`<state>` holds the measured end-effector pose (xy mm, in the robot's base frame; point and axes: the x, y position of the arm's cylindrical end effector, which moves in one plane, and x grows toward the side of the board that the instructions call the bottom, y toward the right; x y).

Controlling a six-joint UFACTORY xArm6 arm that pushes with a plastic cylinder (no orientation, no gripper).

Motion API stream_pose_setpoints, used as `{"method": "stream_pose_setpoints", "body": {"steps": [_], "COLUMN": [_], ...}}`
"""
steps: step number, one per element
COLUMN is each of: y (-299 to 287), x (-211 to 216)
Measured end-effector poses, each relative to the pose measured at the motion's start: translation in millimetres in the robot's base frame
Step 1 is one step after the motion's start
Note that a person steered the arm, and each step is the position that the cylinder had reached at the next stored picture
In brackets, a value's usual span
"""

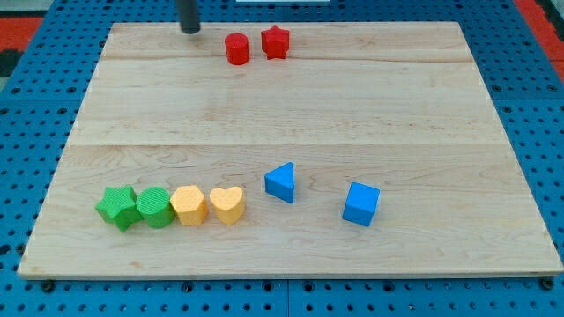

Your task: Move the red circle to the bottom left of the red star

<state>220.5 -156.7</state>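
Observation:
The red circle (236,48) sits near the view's top, just left of and slightly below the red star (276,41), with a small gap between them. My tip (190,30) touches the board near its top edge, to the left of the red circle and a short way from it. It touches no block.
Along the view's bottom left stands a touching row: a green star (117,207), a green circle (154,207), a yellow hexagon (189,205) and a yellow heart (227,204). A blue triangle (281,181) and a blue cube (361,203) lie to their right. The wooden board (291,114) rests on blue pegboard.

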Motion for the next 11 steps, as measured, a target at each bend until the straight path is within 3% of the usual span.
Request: {"method": "stream_pose_setpoints", "body": {"steps": [3,7,9,11], "y": [15.9,78.8,78.0,79.2], "x": [42.0,21.9,-28.8,-28.5]}}
